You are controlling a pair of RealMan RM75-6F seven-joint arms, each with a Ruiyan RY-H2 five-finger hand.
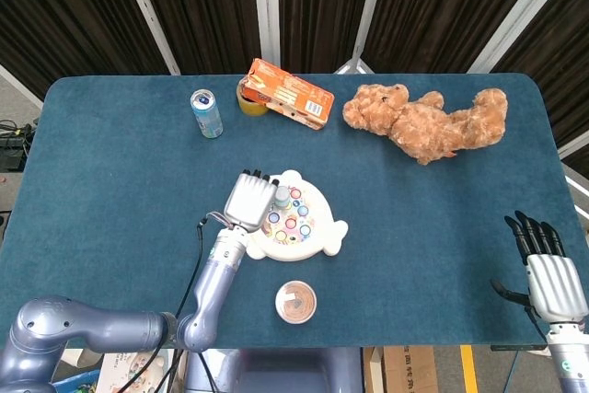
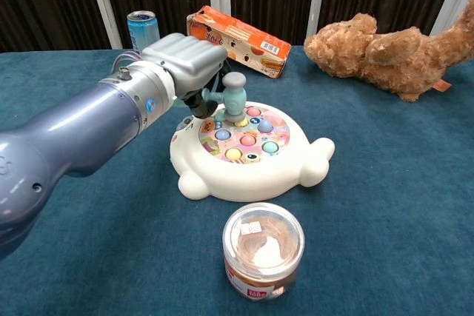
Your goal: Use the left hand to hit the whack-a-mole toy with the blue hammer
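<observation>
The white whack-a-mole toy lies mid-table, with several coloured pegs on its face. My left hand grips the handle of the blue hammer at the toy's left edge. The hammer head stands upright, its lower end down on the pegs at the toy's back left. My right hand hangs off the table's front right corner with its fingers apart, holding nothing; the chest view does not show it.
A round jar stands just in front of the toy. Along the far edge are a blue can, an orange box and a brown teddy bear. A yellow round thing sits under the box's left end.
</observation>
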